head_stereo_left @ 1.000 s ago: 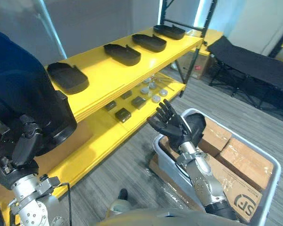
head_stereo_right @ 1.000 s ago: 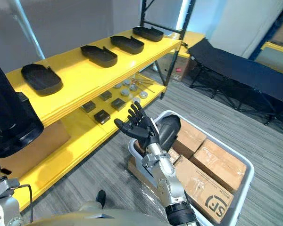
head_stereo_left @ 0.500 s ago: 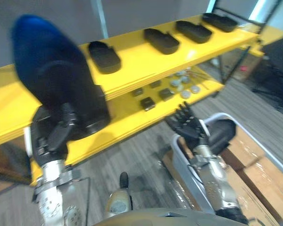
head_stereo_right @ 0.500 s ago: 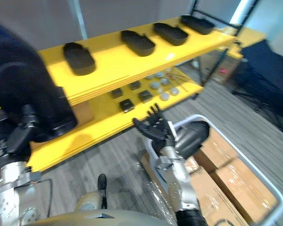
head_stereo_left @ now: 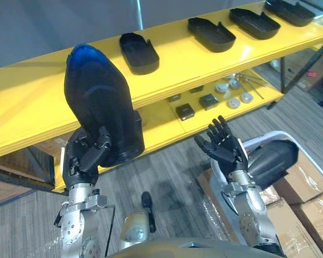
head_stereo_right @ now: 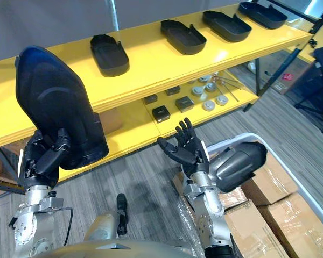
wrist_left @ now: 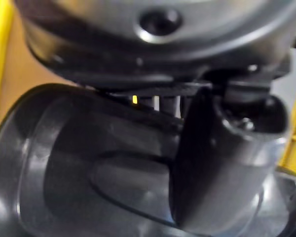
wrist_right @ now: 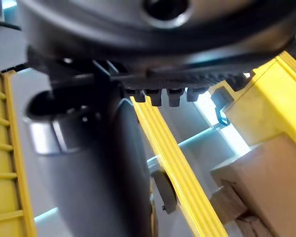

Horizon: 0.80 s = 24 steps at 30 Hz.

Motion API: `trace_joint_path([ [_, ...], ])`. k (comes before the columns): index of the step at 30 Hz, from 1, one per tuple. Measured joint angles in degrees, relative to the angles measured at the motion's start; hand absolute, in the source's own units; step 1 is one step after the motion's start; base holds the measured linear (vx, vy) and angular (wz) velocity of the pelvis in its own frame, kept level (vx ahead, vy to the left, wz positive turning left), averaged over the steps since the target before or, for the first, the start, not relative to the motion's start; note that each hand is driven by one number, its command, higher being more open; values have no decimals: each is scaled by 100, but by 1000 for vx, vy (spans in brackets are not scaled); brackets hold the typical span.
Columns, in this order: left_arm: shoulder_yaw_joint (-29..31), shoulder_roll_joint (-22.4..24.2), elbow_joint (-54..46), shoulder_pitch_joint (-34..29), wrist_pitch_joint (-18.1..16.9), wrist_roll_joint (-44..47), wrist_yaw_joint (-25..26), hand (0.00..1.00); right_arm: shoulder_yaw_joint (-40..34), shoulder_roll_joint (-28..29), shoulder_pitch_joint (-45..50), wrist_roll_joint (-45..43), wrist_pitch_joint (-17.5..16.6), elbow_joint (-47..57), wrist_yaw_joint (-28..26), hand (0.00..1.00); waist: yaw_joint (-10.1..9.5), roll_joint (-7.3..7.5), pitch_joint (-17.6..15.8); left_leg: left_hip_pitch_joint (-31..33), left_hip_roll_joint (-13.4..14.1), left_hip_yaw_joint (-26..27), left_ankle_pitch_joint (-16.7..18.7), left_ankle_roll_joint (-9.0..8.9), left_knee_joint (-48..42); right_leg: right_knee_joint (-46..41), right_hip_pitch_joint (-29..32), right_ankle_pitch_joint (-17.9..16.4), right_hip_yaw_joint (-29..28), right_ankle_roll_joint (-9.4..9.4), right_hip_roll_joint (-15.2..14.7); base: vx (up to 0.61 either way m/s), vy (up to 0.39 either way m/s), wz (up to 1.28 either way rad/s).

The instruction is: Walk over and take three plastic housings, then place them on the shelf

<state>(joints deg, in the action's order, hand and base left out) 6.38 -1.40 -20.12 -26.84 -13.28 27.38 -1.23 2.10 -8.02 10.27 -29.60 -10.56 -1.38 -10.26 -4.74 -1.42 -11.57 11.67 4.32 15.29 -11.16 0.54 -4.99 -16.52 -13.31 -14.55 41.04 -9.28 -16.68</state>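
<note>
The held housing (head_stereo_left: 99,107) covers a stretch of the shelf (head_stereo_left: 172,67) at its front edge, and of the lower board behind it. The left hand (head_stereo_left: 85,157) shows its thumb curled on the housing's near face; its fingers are hidden behind. At the shelf's far end the last housing (head_stereo_left: 293,6) is cut by the top edge. The small parts (head_stereo_left: 209,101) on the lower board are black blocks, round grey discs and a few thin rods. In front of the shelf, at the lower right, the grey bin (head_stereo_left: 264,135) runs off the edge.
</note>
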Motion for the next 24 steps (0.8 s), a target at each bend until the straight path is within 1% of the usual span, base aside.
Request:
trace_joint_path([
  [1,18,-2,0,-7,-1,1,26,0,63,-3,-12,5,-11,24,-13,100,-35,-39,-37,25,-57,-54,-47,26,39,-53,4,-114,6,-48,-22,-82,33,36],
  [2,11,7,2,-6,-1,1,50,0,90,-14,-22,19,-11,34,-14,100,-33,-78,-61,42,-79,-109,-57,32,67,-82,6,-143,50,-93,-30,-125,43,43],
  [3,4,43,1,-16,-5,0,62,0,121,-19,-69,152,-11,33,-11,100,-46,-146,-104,98,-90,-164,-53,54,128,-176,59,-220,139,-57,-33,-97,32,35],
  [5,4,52,2,-32,-5,-2,156,0,200,-53,-204,244,-11,32,-9,100,-111,-197,-235,157,-68,-136,-17,64,92,-261,85,-263,204,-76,-52,-96,32,27],
  [6,10,51,2,-47,-5,-3,220,0,234,-63,-278,238,-11,32,-10,100,-145,-194,-277,237,-51,-108,75,75,-42,-270,88,-263,244,-76,-96,-53,63,21],
  [7,52,64,2,-87,-6,-6,277,0,279,-47,-395,235,-11,32,-9,100,-213,-162,-310,455,28,-45,269,117,-531,-312,76,-282,254,-104,-131,11,77,11],
  [8,109,66,2,-84,-5,-7,277,0,296,-28,-468,237,-11,31,-2,100,-273,-104,-364,515,31,-25,399,152,-855,-382,9,-330,258,-162,-200,45,89,3],
  [9,161,70,1,-84,-5,-5,264,0,302,7,-497,239,-13,32,14,100,-305,-42,-392,520,2,-5,528,154,-1006,-428,-41,-356,260,-158,-258,72,64,2],
  [10,275,75,1,-81,-4,-3,244,0,303,104,-564,241,-13,32,82,100,-322,82,-433,536,-69,3,782,143,-1291,-441,-172,-383,302,-102,-337,111,77,8],
  [11,336,76,2,-81,-3,-4,231,0,296,122,-588,241,-19,34,114,100,-322,134,-435,560,-104,4,892,153,-1411,-441,-221,-381,327,-67,-371,170,118,22],
  [12,434,103,3,-59,-1,-28,202,0,297,151,-633,241,-37,36,190,100,-290,162,-427,619,-157,-65,1085,187,-1594,-673,-225,-208,293,106,-443,220,201,38],
  [13,491,115,2,-19,-1,-113,145,0,288,150,-618,237,-38,36,227,100,-256,139,-414,595,-209,-159,1182,248,-1634,-1169,-64,93,114,388,-590,198,215,42],
  [14,538,106,-1,2,-2,-132,79,0,282,151,-607,237,-39,36,229,100,-263,142,-404,556,-227,-186,1218,264,-1606,-1459,55,280,-2,530,-671,201,240,35],
  [15,641,84,-7,49,-2,-132,-21,0,258,163,-607,240,-46,38,225,100,-263,186,-378,441,-292,-217,1262,298,-1454,-1954,307,708,-261,782,-834,225,187,22],
  [16,720,66,-10,119,-2,-132,-13,0,259,210,-618,241,-57,38,213,100,-261,229,-378,268,-357,-302,1270,328,-1228,-2493,627,830,-703,655,-873,228,145,21],
  [17,747,67,-9,163,0,-133,12,0,257,226,-622,242,-70,38,202,100,-258,223,-385,168,-389,-354,1256,362,-1128,-2721,802,625,-923,520,-785,221,97,21],
  [18,760,75,-9,222,-1,-126,84,0,241,223,-616,255,-86,39,146,100,-226,177,-408,-58,-443,-463,1229,418,-903,-2939,1116,216,-1188,503,-493,193,95,28],
  [19,755,72,-10,251,-1,-122,132,0,168,220,-594,339,-93,57,36,100,-124,124,-394,-296,-538,-680,1177,462,-640,-2858,1412,-71,-1309,683,-175,223,122,35],
  [20,744,66,-9,284,-1,-123,158,0,106,214,-563,384,-93,124,-4,100,-67,104,-387,-397,-589,-780,1158,462,-516,-2726,1559,-138,-1338,789,-20,182,96,58],
  [21,673,55,-9,400,-1,-124,196,0,-87,196,-447,390,-123,364,-69,100,41,60,-394,-563,-673,-974,1135,455,-331,-2349,1910,-186,-1486,870,279,224,55,88],
  [22,571,34,-9,509,-4,-125,203,0,-280,162,-338,395,-270,618,-68,100,181,37,-402,-652,-748,-1151,1136,455,-235,-1900,2213,-127,-1781,800,493,190,15,103],
  [23,514,18,-6,540,-4,-129,203,0,-381,143,-298,419,-358,727,-52,100,263,39,-399,-686,-796,-1217,1132,449,-217,-1701,2339,-69,-1907,729,529,195,-1,111],
  [24,427,-8,7,578,-3,-165,206,0,-520,116,-245,503,-516,865,-1,100,364,59,-396,-777,-849,-1212,1092,430,-186,-1419,2433,15,-2031,707,529,217,-58,94],
])
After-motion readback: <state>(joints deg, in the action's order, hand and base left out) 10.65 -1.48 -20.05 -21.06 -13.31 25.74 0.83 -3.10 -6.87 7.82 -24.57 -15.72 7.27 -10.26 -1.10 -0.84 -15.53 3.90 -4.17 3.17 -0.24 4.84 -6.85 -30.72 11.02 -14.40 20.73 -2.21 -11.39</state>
